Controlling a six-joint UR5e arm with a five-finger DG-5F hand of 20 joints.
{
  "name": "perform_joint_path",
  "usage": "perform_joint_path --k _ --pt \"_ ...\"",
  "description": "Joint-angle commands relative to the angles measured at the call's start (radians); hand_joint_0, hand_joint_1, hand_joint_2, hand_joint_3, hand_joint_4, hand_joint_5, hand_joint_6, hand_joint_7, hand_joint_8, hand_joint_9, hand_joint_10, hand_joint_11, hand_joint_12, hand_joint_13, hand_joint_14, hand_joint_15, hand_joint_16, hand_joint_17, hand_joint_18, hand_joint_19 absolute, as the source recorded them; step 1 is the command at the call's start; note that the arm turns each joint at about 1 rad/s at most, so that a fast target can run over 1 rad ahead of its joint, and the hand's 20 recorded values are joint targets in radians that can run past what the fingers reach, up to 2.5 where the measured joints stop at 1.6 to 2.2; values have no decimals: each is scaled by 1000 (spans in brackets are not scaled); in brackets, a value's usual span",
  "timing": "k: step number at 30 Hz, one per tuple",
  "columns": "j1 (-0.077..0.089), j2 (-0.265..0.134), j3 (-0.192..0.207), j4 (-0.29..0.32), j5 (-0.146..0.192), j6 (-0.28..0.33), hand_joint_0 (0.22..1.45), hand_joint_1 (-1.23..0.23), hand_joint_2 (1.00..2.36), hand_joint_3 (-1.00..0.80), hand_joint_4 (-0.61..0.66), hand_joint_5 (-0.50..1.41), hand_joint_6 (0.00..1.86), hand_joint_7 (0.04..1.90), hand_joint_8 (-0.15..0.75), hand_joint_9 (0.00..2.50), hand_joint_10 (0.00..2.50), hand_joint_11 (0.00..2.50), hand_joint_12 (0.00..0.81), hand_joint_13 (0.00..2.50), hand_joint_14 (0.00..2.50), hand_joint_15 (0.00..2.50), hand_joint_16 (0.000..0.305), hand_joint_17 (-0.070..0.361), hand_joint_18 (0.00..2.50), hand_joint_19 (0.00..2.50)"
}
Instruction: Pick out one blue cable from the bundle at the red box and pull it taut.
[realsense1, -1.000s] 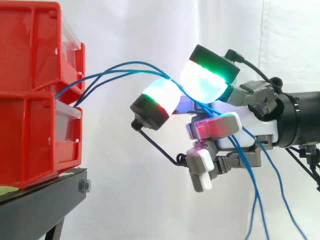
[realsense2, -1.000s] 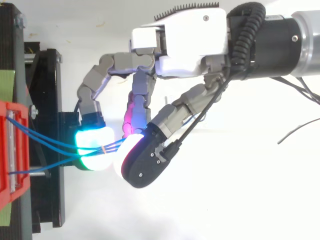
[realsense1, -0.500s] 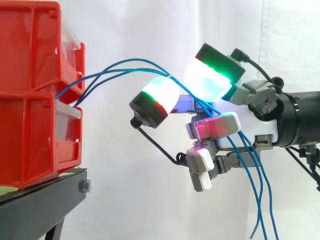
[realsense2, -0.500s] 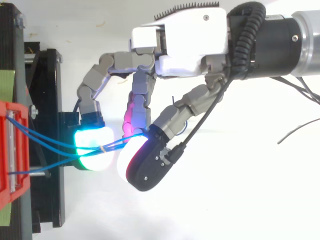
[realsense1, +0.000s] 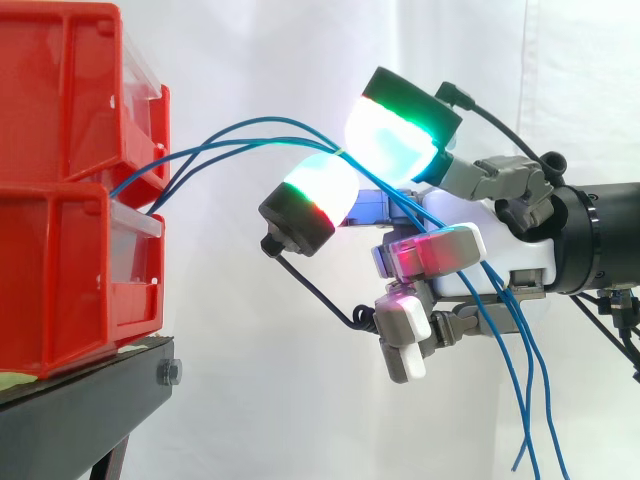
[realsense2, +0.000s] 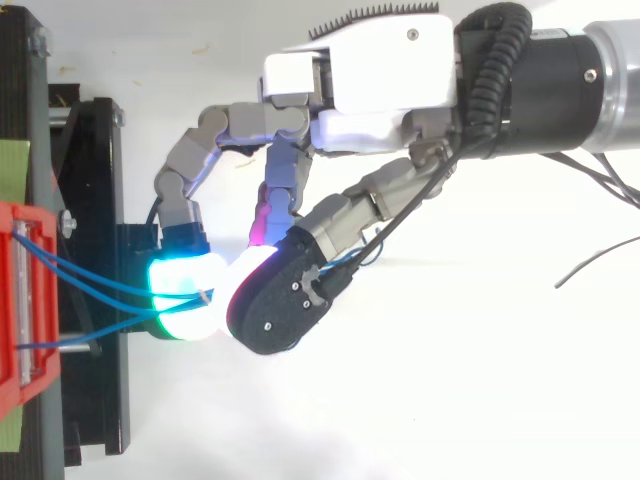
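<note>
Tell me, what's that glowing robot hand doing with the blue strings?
The robot's hand is working on the blue cables that come out of the red bins on the black stand. Two of its glowing fingertips are pressed together with the cables caught between them, a little way out from the bins. The cables arc loosely from the bins to the hand, so nothing is pulled tight yet. Their loose ends hang down past the hand.

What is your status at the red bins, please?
Hand pinches blue cables between pads. Cables arc slack from red bins, not taut. Nothing in the way.
</note>
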Motion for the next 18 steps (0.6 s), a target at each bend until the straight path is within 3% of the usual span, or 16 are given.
perform_joint_path --k 1,6,9,18 --pt "0 0 0 0 0 0 622 -760 1008 -422 -121 -46 927 827 245 1488 30 751 321 1162 20 473 36 80 937 576" --pt "0 0 0 -2 -2 0 660 -854 1015 -354 -90 -43 932 841 256 1494 28 765 319 1166 20 478 35 79 947 568" --pt "0 0 0 -2 -6 0 710 -890 1012 -379 -67 -49 952 759 257 1458 28 782 320 1157 19 474 35 80 950 551" --pt "0 0 0 0 -8 0 775 -903 1000 -500 -207 -70 974 792 251 1427 30 761 309 1146 20 468 34 77 940 529"
